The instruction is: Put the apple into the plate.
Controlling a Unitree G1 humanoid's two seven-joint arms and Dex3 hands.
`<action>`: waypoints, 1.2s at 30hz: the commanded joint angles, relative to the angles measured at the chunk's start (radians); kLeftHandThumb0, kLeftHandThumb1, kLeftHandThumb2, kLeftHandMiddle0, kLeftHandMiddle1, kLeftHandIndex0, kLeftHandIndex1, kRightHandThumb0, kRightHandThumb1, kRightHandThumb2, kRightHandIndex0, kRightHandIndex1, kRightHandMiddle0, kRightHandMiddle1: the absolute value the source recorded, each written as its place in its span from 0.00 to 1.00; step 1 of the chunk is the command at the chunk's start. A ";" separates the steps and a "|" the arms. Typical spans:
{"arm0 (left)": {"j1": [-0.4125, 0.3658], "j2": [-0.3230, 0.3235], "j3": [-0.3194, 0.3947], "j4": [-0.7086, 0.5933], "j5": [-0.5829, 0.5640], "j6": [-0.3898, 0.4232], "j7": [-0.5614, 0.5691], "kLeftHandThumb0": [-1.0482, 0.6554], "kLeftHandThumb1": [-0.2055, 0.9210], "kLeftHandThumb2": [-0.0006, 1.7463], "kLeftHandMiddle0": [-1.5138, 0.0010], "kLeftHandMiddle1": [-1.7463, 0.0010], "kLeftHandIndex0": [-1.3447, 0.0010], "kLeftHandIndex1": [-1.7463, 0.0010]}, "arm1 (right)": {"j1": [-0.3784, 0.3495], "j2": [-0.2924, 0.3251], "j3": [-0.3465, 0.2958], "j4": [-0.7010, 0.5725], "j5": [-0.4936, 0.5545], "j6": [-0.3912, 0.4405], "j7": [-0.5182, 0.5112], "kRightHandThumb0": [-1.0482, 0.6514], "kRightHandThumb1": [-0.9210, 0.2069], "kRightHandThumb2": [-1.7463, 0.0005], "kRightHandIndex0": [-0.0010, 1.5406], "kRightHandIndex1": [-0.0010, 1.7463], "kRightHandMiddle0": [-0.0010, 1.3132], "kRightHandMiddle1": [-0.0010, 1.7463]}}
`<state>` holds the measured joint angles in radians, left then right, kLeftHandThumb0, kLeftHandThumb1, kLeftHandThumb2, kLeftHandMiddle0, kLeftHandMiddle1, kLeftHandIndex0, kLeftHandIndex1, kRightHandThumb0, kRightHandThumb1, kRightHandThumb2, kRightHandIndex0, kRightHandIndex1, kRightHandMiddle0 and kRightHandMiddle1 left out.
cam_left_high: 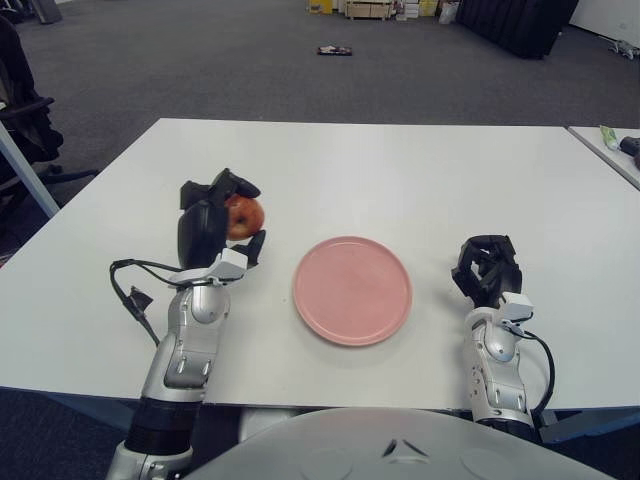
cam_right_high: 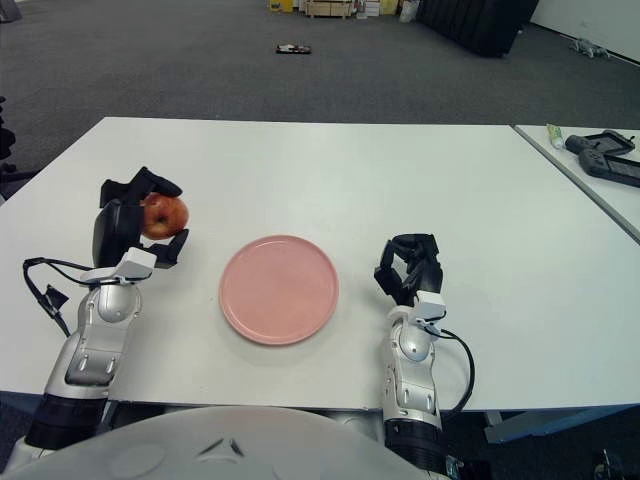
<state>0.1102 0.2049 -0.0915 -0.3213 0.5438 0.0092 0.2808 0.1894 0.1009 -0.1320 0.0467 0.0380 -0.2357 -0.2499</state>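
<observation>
A red apple (cam_left_high: 244,215) is held in my left hand (cam_left_high: 222,222), whose black fingers are curled around it. Hand and apple are raised above the white table (cam_left_high: 360,170), a short way left of the pink plate (cam_left_high: 352,290). The plate lies flat near the table's front middle with nothing on it. My right hand (cam_left_high: 487,270) shows to the right of the plate, its fingers curled and holding nothing.
A second table edge at the far right carries a green tube (cam_left_high: 606,135) and a dark device (cam_right_high: 605,155). A black chair (cam_left_high: 20,110) stands off the table's left side. Grey carpet lies beyond, with a small object (cam_left_high: 333,50) on the floor.
</observation>
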 commanded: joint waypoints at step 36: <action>-0.265 -0.004 -0.419 0.398 0.206 -0.300 -0.181 0.53 0.40 0.82 0.12 0.00 0.22 0.00 | -0.031 0.017 -0.014 0.025 -0.010 -0.020 0.004 0.39 0.22 0.50 0.36 0.77 0.26 1.00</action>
<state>-0.0991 0.1936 -0.4886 -0.0194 0.7286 -0.2575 0.0869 0.1709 0.1043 -0.1462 0.0802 0.0268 -0.2428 -0.2427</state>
